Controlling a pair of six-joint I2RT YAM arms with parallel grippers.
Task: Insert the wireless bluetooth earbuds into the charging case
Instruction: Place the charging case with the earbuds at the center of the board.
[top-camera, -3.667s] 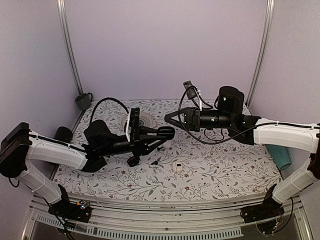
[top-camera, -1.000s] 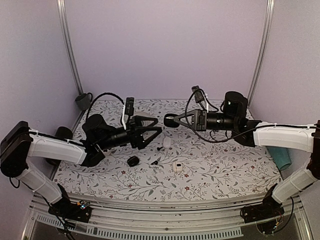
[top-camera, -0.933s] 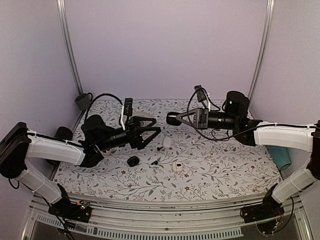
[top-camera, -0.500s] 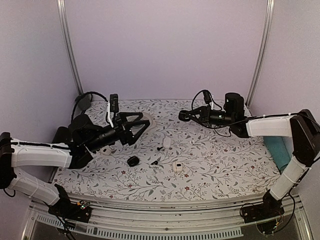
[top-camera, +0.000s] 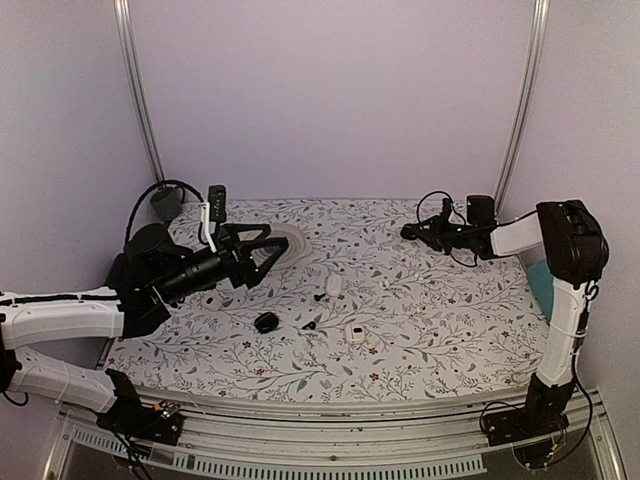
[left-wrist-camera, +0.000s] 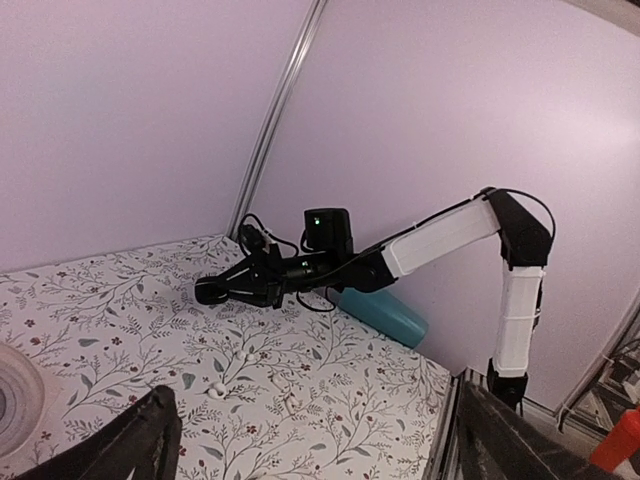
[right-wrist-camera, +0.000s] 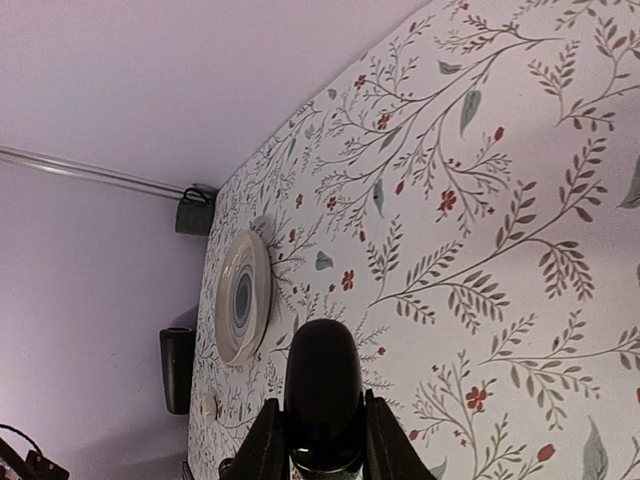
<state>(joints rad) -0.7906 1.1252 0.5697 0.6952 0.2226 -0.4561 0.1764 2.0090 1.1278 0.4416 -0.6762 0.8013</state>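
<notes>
Two tiny black earbuds (top-camera: 320, 296) (top-camera: 308, 325) lie on the floral cloth near the middle, with no gripper near them. My right gripper (top-camera: 410, 232) is drawn back to the far right, well above the cloth. It is shut on a glossy black oval charging case (right-wrist-camera: 322, 390) that sticks out past its fingers (right-wrist-camera: 265, 440). The left wrist view shows that gripper (left-wrist-camera: 215, 290) from the side. My left gripper (top-camera: 275, 250) hangs over the left of the table, jaws wide open and empty. Another rounded black thing (top-camera: 266, 322) rests left of the earbuds.
Two small white cases (top-camera: 334, 285) (top-camera: 354, 333) lie by the earbuds. A white plate (top-camera: 292, 240) sits behind my left gripper and a small white disc (top-camera: 213, 300) below it. A dark mug (top-camera: 165, 203) stands at the back left; a teal cylinder (left-wrist-camera: 380, 312) lies at the right edge.
Both arms have pulled back from the middle. The right one carried the black case to the far right, and the left one withdrew leftward with its jaws open.
</notes>
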